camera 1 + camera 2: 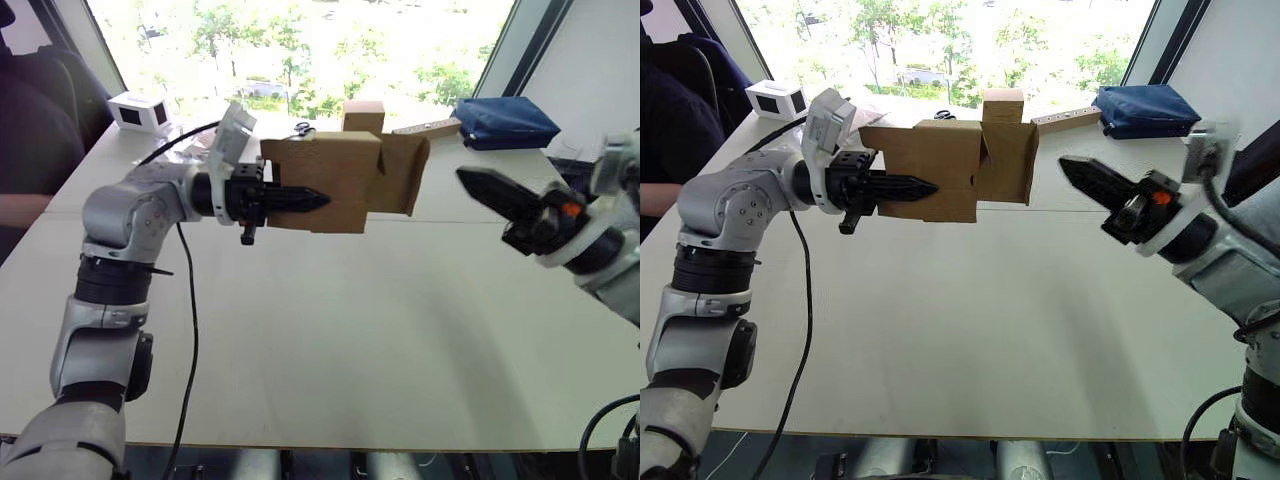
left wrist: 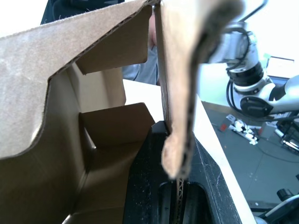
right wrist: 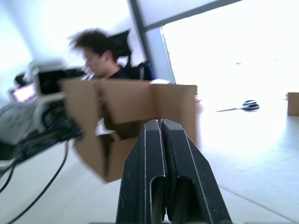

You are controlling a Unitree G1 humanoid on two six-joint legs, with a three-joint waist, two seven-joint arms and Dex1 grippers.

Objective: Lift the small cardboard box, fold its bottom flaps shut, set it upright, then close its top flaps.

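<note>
Above the table (image 1: 330, 330), left pincer (image 1: 300, 200) pinching the box (image 1: 325, 185) wall should steady it while the closed right pincer (image 1: 490, 190) folds flaps.

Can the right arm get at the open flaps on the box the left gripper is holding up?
Probably yes. The right gripper, fingers shut, points at the small cardboard box held aloft by the left gripper, with open air between.

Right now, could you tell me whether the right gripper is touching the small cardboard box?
Apart. In the left eye view, bare white table shows between the right gripper and the small cardboard box, which the left gripper holds.
</note>
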